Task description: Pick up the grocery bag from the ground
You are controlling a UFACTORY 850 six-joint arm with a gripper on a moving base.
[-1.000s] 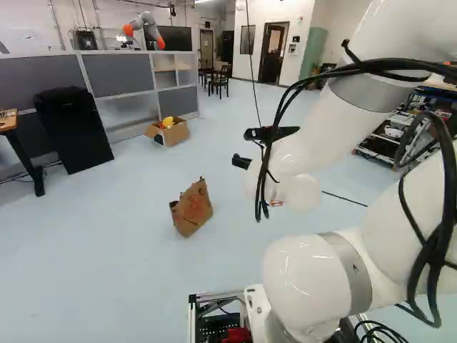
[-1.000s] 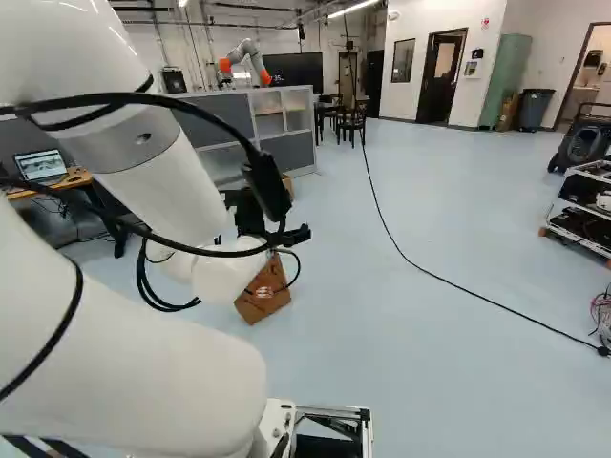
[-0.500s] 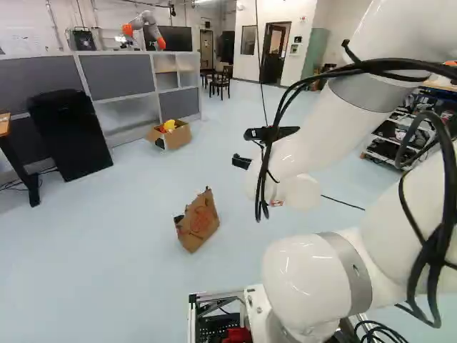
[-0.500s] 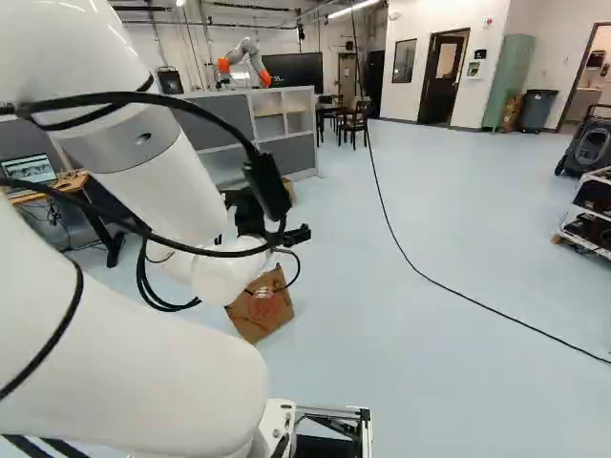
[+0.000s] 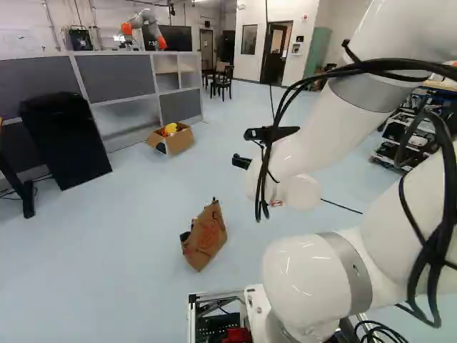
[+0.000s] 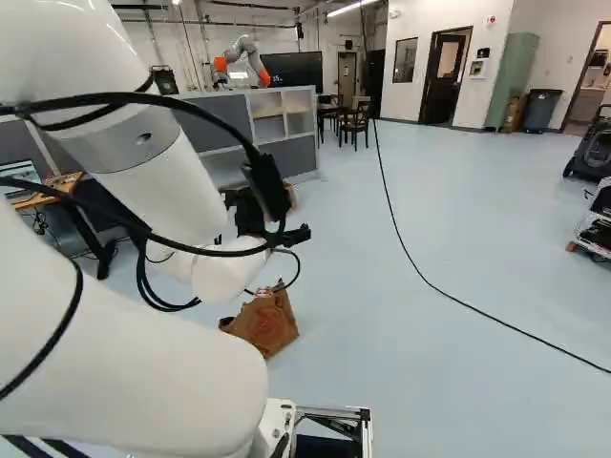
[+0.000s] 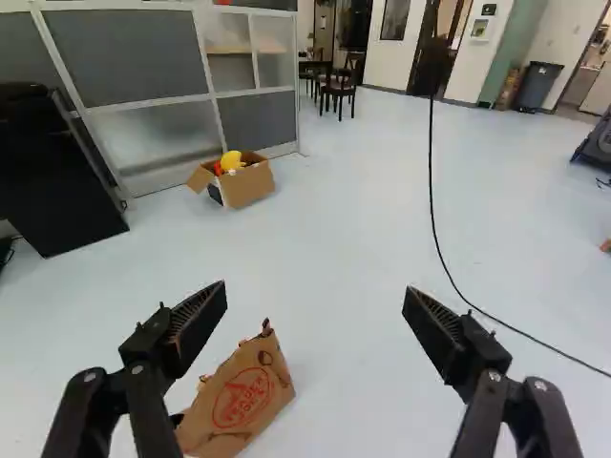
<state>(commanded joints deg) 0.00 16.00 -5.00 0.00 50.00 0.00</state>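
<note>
base moved forward, scene shifted in both base views, paper grocery bag now nearer the base

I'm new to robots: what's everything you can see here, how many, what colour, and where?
Paper grocery bag: one, brown with red print, floor ahead of the base
Open cardboard box: one, brown, holding yellow and red things, by the partition
Panelled partition: one, grey, behind the box
Long thin cable: one, black, along the floor
Wooden chairs: at least two, dark, beyond the partition
Tall cabinet: one, green, far wall
Bin: one, dark grey, beside the cabinet
Laptop: one, screen lit, left of the right base view
Another robot: one, white and orange, beyond the partition
Robot arm: one, white, rising from the base
Two-fingered gripper: one, black, open, on the arm
</note>
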